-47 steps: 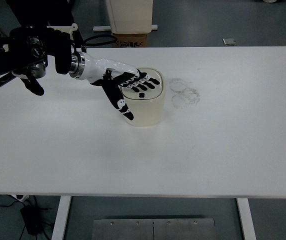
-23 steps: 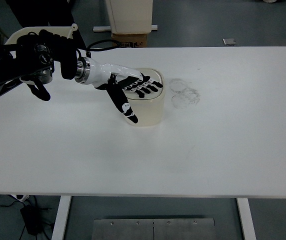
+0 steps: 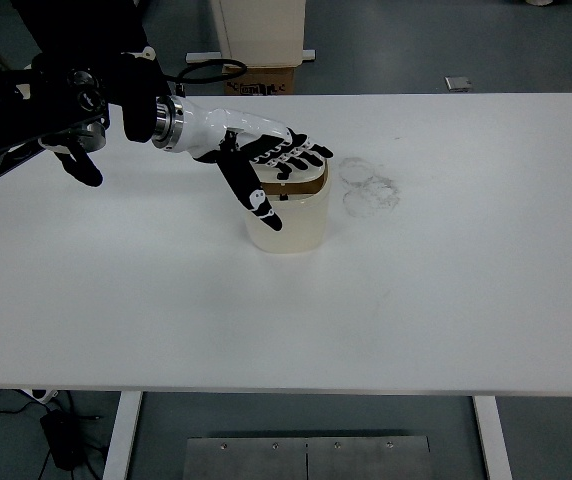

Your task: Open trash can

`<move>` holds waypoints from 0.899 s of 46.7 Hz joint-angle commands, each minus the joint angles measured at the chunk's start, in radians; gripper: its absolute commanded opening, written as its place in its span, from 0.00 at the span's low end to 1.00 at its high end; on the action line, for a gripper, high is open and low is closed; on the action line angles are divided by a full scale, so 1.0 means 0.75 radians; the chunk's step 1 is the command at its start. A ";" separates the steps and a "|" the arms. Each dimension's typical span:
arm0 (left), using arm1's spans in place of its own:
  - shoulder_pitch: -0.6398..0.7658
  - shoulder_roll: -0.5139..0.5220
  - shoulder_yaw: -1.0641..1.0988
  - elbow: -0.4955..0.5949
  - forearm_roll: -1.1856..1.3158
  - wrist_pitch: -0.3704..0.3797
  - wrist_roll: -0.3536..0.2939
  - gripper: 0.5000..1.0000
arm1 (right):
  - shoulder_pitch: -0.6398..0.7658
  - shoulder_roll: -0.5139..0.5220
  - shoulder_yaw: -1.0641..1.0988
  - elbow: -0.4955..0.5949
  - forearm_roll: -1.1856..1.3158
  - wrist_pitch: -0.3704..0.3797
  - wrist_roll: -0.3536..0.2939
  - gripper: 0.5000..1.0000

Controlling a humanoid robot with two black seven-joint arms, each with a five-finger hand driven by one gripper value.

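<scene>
The left robot hand [image 3: 266, 165], fingers spread flat and gripping nothing, lies over the trash can [image 3: 288, 210] near the surface's far edge, directly beneath its fingers

No readable text anywhere in this view; the cardboard box [image 3: 259, 86] behind the desk's [image 3: 446, 300] far edge carries a strip of dark print, but it is far too small and blurred to make out; the trash can [image 3: 288, 222] shows no label or brand on its pale wall; the left hand [image 3: 266, 165] bears no legible markings; the faint ring smudges [image 3: 369, 187] on the desk are stains, not writing.
</scene>
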 commanded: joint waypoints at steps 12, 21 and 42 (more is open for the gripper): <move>-0.029 0.042 -0.089 0.024 -0.114 0.004 -0.009 1.00 | 0.000 0.000 -0.001 0.000 -0.001 0.000 0.000 0.99; 0.001 0.054 -0.177 0.084 -0.206 0.014 -0.019 1.00 | 0.000 0.000 0.001 0.000 0.001 0.000 0.000 0.99; 0.222 0.062 -0.500 0.315 -0.459 0.149 -0.118 1.00 | 0.000 0.000 0.001 0.000 -0.001 0.000 0.000 0.99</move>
